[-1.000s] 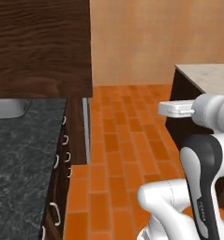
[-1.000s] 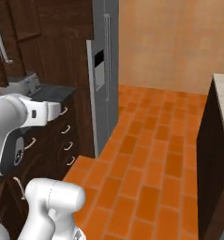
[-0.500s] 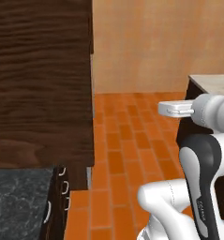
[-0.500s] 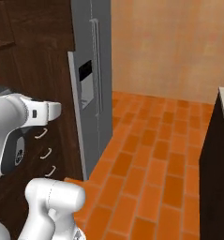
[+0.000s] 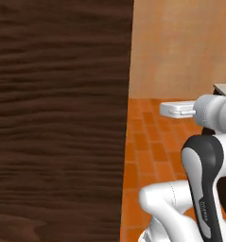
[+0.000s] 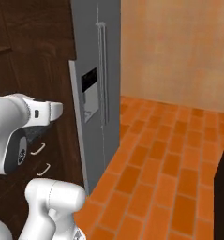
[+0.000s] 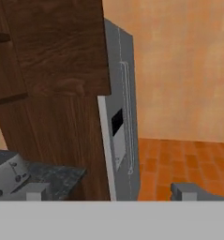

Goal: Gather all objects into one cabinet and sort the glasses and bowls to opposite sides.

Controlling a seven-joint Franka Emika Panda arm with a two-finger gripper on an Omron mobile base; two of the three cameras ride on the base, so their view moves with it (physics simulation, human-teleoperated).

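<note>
Cabinet (image 5: 57,118) panelling, dark brown with wavy wood grain, covers the left of the left base view; in the hand view it hangs above a speckled dark counter (image 7: 52,176), just beside a grey refrigerator (image 6: 97,93) with a long bar handle. Gripper (image 7: 111,191) fingers stand spread wide, holding nothing, over orange brick floor (image 6: 169,159).

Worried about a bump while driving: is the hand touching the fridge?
Apart. In the hand view, the hand is open with its fingertips well short of the fridge; floor shows between them.
</note>
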